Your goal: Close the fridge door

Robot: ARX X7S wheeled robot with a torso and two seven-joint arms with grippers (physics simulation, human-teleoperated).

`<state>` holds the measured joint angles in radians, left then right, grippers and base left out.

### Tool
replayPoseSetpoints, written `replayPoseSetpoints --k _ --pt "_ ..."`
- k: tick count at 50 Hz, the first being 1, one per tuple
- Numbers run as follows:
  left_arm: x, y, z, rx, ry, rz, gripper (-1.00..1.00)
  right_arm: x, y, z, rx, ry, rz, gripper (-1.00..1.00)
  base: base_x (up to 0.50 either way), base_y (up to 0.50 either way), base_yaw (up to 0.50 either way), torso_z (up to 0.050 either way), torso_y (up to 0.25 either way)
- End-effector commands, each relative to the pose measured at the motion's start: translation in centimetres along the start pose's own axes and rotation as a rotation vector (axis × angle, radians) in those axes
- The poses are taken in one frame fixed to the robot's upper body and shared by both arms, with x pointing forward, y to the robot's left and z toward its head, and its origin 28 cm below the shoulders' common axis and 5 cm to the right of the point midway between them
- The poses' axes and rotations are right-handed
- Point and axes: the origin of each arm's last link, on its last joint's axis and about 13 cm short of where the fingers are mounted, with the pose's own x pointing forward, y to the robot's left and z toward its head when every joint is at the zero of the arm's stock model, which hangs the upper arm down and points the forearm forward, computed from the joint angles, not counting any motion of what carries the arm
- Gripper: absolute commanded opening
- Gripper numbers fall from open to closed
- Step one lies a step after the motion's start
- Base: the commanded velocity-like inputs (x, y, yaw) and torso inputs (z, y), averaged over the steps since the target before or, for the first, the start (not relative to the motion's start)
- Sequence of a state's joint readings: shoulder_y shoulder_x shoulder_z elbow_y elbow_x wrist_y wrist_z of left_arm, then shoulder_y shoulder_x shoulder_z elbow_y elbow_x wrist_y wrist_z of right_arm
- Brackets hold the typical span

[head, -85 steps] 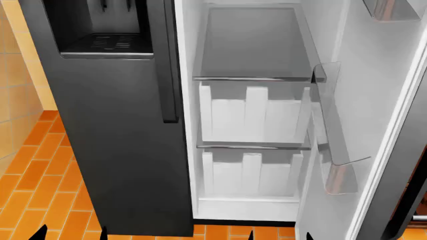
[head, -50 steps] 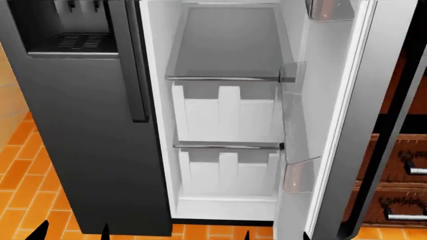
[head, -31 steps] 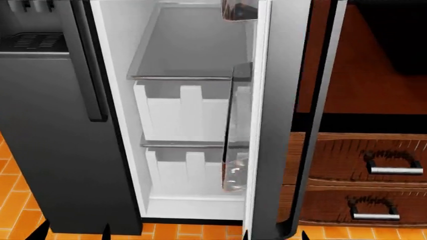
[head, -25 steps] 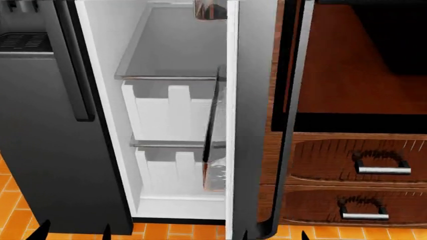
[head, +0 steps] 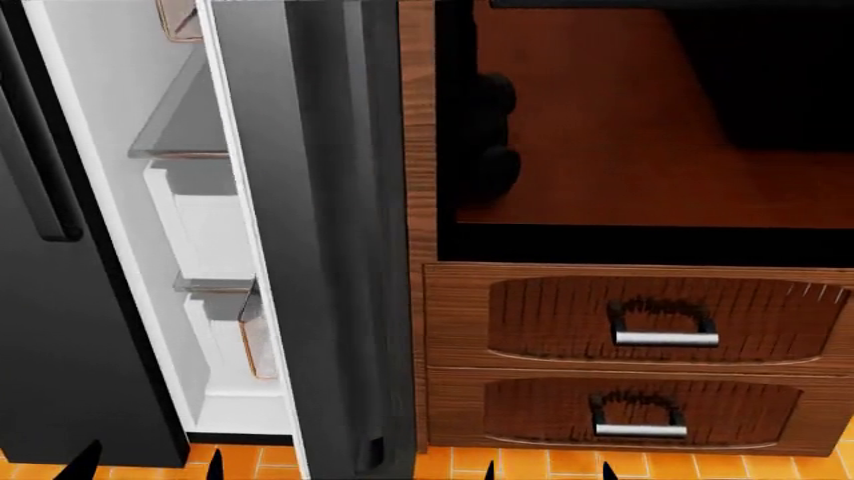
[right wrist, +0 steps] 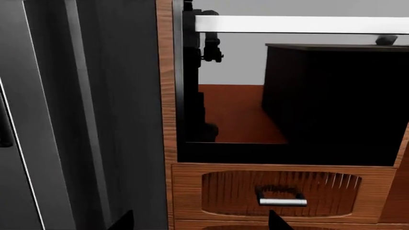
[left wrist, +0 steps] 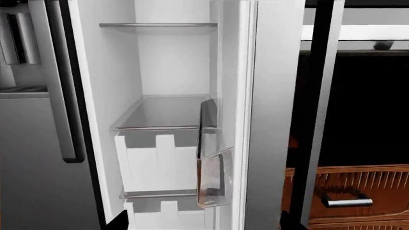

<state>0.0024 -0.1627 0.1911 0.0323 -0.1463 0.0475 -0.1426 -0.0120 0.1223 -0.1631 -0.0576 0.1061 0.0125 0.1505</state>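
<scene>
The fridge door (head: 314,250) stands open and is seen almost edge-on in the head view, dark grey outer face towards the cabinet, white inner edge (head: 238,200) towards the compartment. In the left wrist view the fridge door (left wrist: 275,120) shows a clear shelf bin (left wrist: 214,182) on its white inside. The right wrist view shows the fridge door (right wrist: 96,105) from its grey outer side. My left gripper (head: 147,466) (left wrist: 201,225) is open, low in front of the compartment. My right gripper (head: 550,470) (right wrist: 199,224) is open in front of the cabinet. Neither touches the door.
The closed dispenser door with its long handle (head: 40,150) is at the far left. Right of the fridge stands a wooden cabinet (head: 416,150) with a dark recess (head: 641,120) and two drawers with metal handles (head: 665,338) (head: 638,430). Orange tiles (head: 454,465) cover the floor.
The head view has swung to the right: the fridge slid to the view's left and the cabinet with drawers came in. The door now shows its edge and outer face instead of its inside.
</scene>
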Motion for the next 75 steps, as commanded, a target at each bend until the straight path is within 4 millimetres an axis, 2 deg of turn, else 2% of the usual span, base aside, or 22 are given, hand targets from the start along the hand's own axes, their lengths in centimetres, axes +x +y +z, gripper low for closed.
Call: replayPoseSetpoints --k 1,38,49,75 --pt "-0.05 0.02 0.08 0.001 -0.001 -0.001 1.0 -0.04 0.03 0.04 0.001 -0.003 0.0 1.0 0.0 -0.5 0.0 0.0 0.0" --pt "0.09 -0.19 0.03 0.002 0.0 -0.004 1.0 0.16 -0.17 -0.07 -0.002 0.005 -0.007 1.0 0.0 -0.5 0.0 0.0 0.0" --pt "0.08 -0.2 0.05 -0.001 -0.002 -0.002 1.0 0.24 -0.23 -0.06 0.001 0.023 -0.018 1.0 0.02 0.0 0.0 0.0 0.0" --pt "0.0 -0.07 0.17 0.0 -0.007 -0.002 1.0 0.24 -0.11 -0.07 -0.008 0.025 -0.018 1.0 0.5 0.0 0.0 0.0 0.0"
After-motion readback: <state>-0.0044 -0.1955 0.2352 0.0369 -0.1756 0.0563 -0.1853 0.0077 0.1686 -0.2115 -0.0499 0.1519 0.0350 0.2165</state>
